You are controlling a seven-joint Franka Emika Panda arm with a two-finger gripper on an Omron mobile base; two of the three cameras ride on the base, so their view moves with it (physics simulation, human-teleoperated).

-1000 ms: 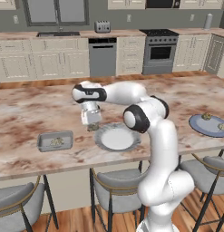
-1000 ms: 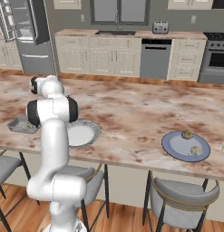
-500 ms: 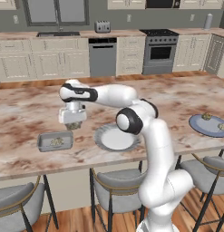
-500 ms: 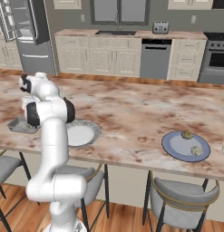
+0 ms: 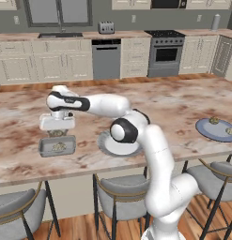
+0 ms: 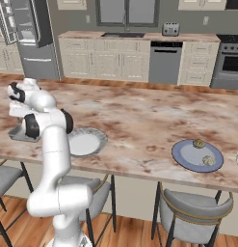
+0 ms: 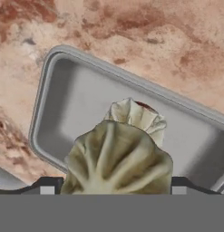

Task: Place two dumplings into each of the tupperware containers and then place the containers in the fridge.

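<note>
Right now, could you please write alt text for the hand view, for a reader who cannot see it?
A large creased dumpling sits between the gripper's fingertips, just above a grey tupperware container on the marbled counter. A second dumpling lies inside the container.

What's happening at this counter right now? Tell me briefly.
The white arm reaches left across the marble island, its gripper holding a dumpling just above a tupperware container that already has one dumpling lying in it. An empty round plate sits beside that container. Farther right, a blue plate carries two more dumplings.
</note>
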